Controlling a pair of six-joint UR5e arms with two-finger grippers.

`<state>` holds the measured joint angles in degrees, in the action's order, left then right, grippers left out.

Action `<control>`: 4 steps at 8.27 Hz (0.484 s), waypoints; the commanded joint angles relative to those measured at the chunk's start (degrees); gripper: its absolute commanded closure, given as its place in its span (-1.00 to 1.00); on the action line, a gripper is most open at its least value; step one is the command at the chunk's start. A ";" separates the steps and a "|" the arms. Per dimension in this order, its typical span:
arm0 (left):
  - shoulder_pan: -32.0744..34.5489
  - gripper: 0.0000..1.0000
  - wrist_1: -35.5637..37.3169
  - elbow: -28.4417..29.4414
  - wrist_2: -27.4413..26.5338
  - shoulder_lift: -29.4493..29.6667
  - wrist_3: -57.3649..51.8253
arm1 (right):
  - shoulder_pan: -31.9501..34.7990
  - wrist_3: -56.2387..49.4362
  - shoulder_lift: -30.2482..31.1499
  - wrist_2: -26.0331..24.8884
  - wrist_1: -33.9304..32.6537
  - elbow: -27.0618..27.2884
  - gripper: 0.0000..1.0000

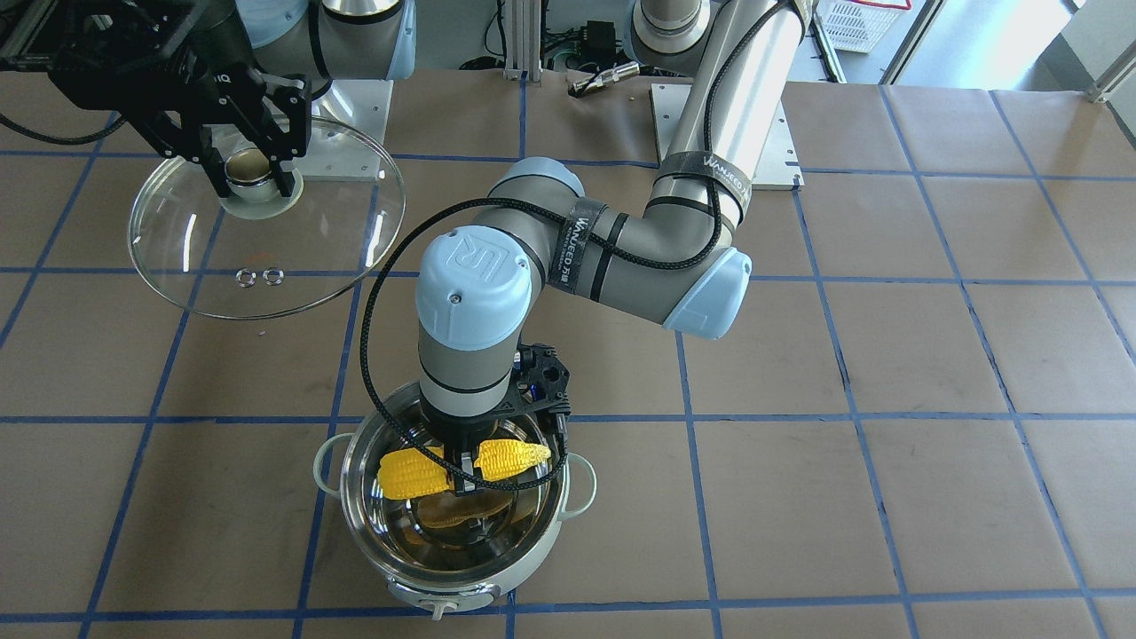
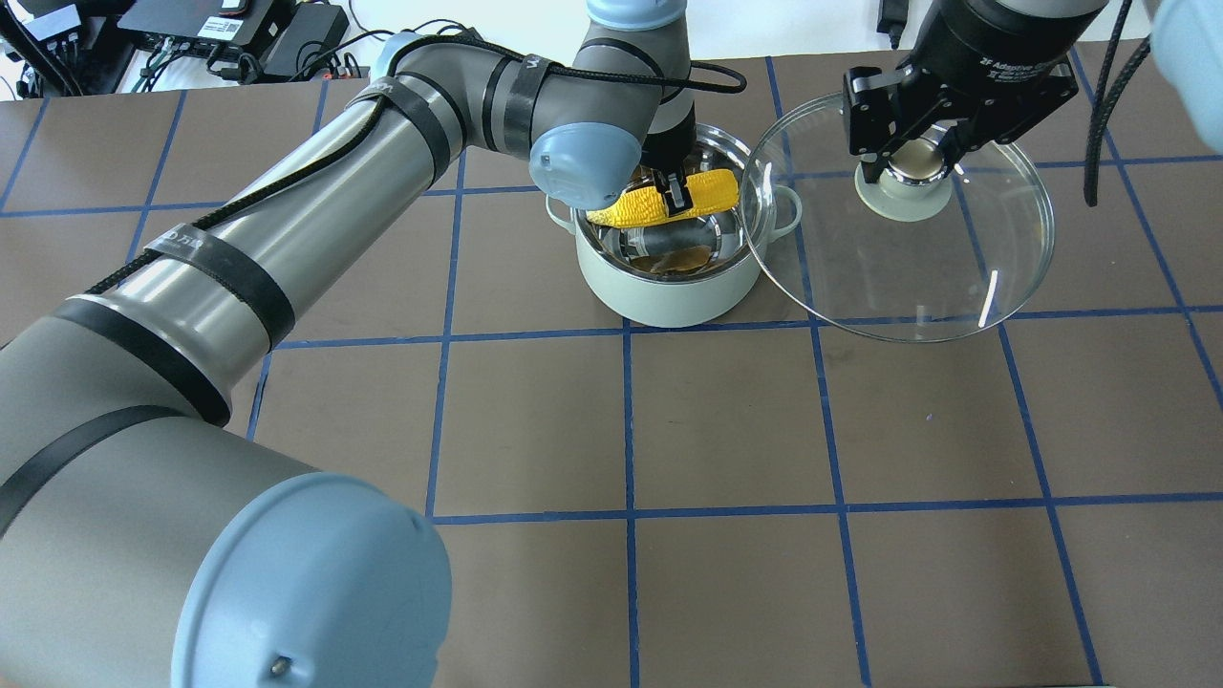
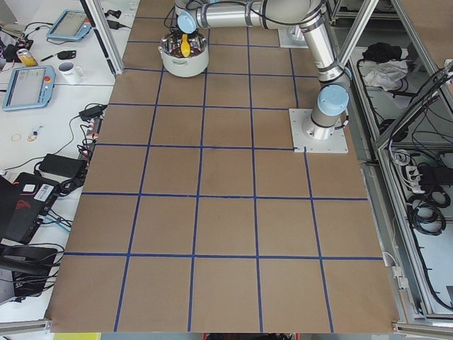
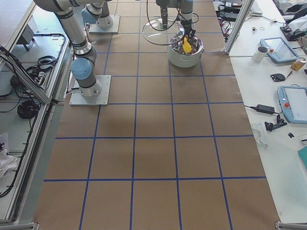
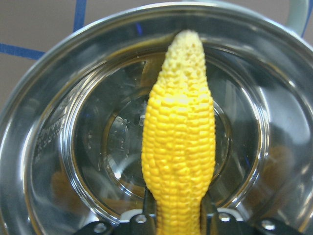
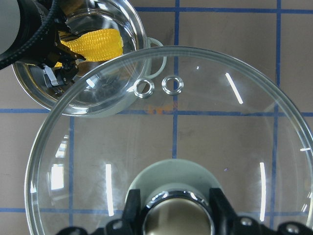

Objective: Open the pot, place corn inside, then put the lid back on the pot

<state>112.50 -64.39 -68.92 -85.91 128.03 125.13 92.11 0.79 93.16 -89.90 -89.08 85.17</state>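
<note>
The pale mint-white pot point(image 2: 669, 291) stands open, its steel inside point(image 1: 497, 541) showing. My left gripper point(image 2: 676, 198) is shut on the yellow corn point(image 2: 712, 193), which it holds level just over the pot's mouth; the corn also shows in the front view point(image 1: 408, 475) and the left wrist view point(image 5: 178, 147). My right gripper point(image 2: 917, 158) is shut on the knob point(image 1: 250, 166) of the clear glass lid point(image 2: 955, 277) and holds it up in the air beside the pot. The lid also shows in the right wrist view point(image 6: 220, 147).
The brown table point(image 2: 726, 430) carries a grid of blue tape lines. The arm base plates point(image 1: 763, 133) sit at the robot's side. A side bench with tablets and a mug point(image 4: 261, 53) runs past the pot's end of the table.
</note>
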 commanded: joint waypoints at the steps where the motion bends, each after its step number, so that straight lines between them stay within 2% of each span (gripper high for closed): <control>1: 0.00 0.42 0.14 0.02 -0.14 0.37 0.03 | 0.00 0.00 0.00 0.34 -0.04 -0.09 0.61; 3: 0.00 0.21 0.23 0.11 -0.22 0.38 0.20 | 0.00 0.00 0.00 -0.10 -0.04 -0.09 0.63; 4: 0.00 -0.01 0.23 0.02 -0.14 0.38 0.20 | 0.00 0.09 0.00 -0.10 -0.04 -0.09 0.63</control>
<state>112.50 -64.19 -68.87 -86.10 128.38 125.26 92.11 0.79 93.16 -89.95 -89.08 85.09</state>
